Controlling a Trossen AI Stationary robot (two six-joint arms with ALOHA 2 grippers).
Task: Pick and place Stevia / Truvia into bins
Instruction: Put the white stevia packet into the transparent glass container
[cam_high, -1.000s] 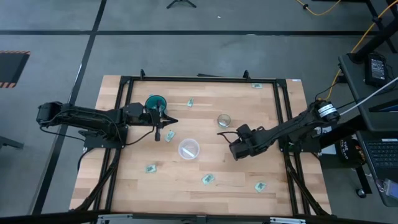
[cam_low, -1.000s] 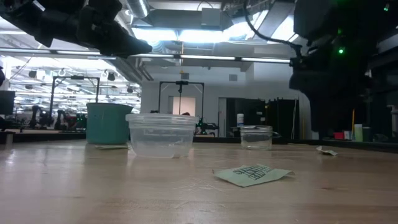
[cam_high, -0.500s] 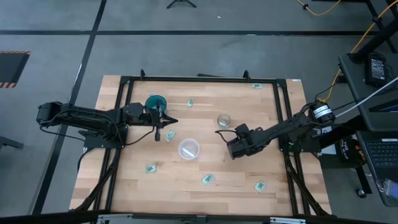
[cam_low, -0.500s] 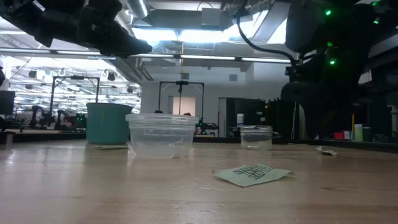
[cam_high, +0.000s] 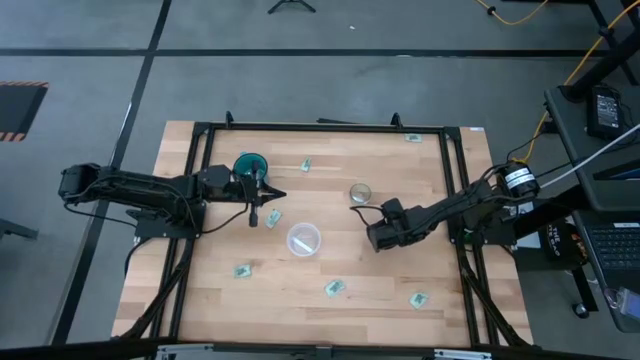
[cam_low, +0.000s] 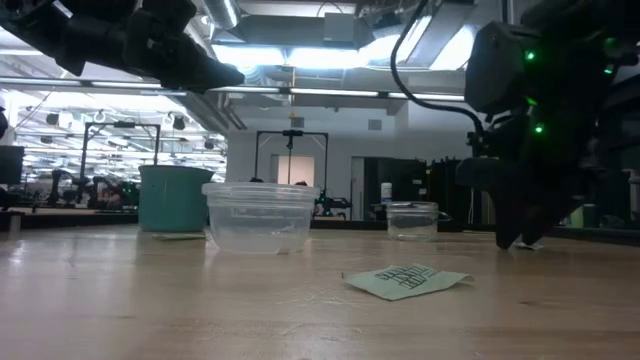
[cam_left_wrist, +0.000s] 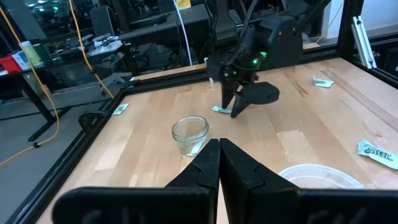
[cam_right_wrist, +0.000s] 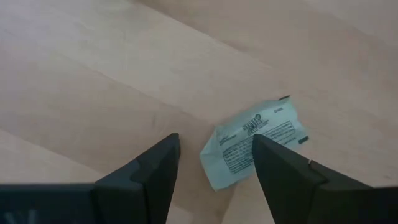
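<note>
The right gripper is hanging low over the table, toward its right edge and just beside the small clear glass cup, with its fingers spread wide on either side of a pale green Stevia packet lying flat on the wood, nothing gripped yet. The left gripper is waiting closed and empty near the teal cup, toward the far-left corner. Judging by this, the pick is the step in hand, and the next move is calling for a short drop and a squeeze on the thin paper.
</note>
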